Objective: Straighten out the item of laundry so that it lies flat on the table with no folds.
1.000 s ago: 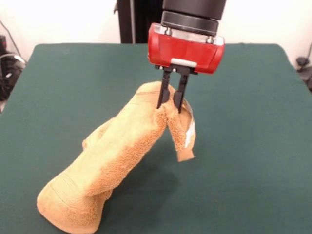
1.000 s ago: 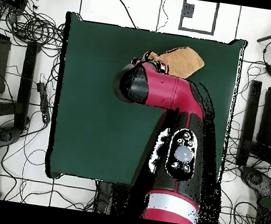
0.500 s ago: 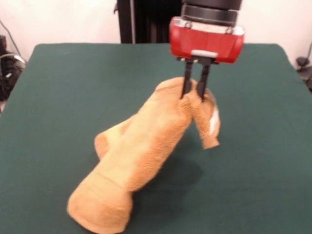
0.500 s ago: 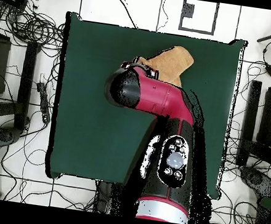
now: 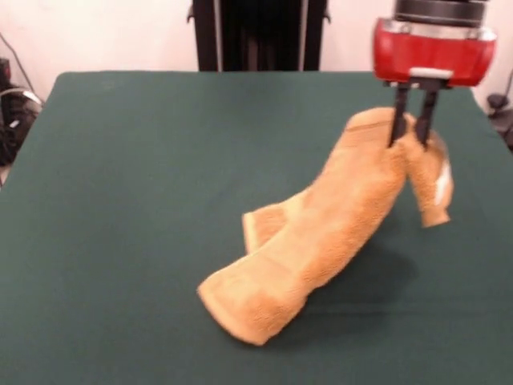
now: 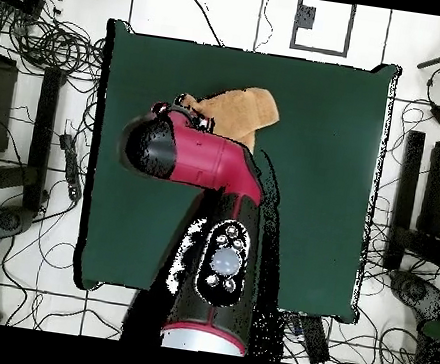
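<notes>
The orange-tan towel is bunched into a thick folded roll. Its upper end is lifted off the green table at the right, and its lower end rests on the cloth near the front centre. My gripper is shut on the raised end, with a short flap and a white tag hanging just right of the fingers. In the overhead view the arm covers the gripper and only part of the towel shows beyond it, on the far half of the table.
Cables and dark stands lie on the floor round the table in the overhead view. A black column rises behind the table's far edge.
The gripper has carried the towel's raised end steadily to the right in the front view. The lower end has dragged after it from the front left toward the centre.
</notes>
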You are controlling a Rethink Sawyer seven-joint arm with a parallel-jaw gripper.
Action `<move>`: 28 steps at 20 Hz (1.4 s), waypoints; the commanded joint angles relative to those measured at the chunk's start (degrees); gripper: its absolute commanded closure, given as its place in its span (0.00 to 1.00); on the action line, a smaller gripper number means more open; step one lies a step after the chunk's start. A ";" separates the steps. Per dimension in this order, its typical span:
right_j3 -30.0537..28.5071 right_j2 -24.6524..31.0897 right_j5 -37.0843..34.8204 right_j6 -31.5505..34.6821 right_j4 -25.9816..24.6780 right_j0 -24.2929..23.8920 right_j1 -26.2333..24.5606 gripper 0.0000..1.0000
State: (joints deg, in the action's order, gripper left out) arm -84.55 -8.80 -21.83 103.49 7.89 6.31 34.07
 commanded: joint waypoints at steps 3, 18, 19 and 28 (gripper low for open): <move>-9.21 1.42 2.18 19.72 5.63 3.23 -2.40 1.00; -10.23 1.02 7.16 19.34 4.42 3.39 -3.50 0.00; -10.48 0.42 6.99 20.37 5.04 4.08 -3.62 0.00; -7.88 -1.02 8.41 19.27 5.49 4.74 -6.21 0.00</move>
State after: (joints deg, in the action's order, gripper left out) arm -88.04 -11.00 -14.71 107.92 10.64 9.25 33.38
